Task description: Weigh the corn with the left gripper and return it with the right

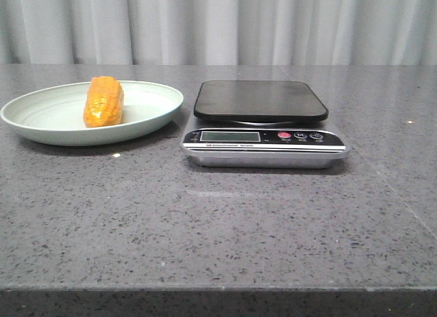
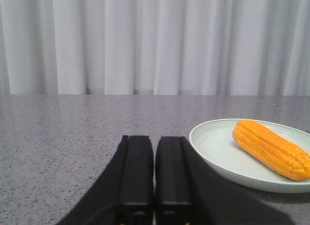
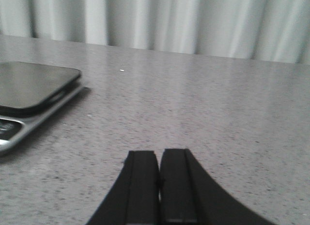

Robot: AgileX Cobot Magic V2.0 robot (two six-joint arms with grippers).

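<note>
The corn [image 1: 104,102] is seen lying in a shallow pale green plate [image 1: 41,129] toward the far left part of the grey speckled bench [image 1: 218,228]. The cob is laid on its side with one end turned toward the front edge of the bench and the other toward the far edge; it is held by nothing.

Just beside the plate, toward the middle of the bench, a digital kitchen scale [image 1: 265,149] is set, its black weighing platform [image 1: 259,100] bare and its display [image 1: 230,136] and buttons turned toward the front edge.

In the left wrist view, the left gripper [image 2: 154,157] is shown low over the bench near the plate, its black fingers [image 2: 138,171] brought together and gripping nothing. In the right wrist view, the right gripper [image 3: 159,171] is shown over the bench to the right of the scale, its fingers [image 3: 143,181] likewise pressed together and empty. A pleated white curtain [image 1: 218,23] is hung beyond the far edge.
</note>
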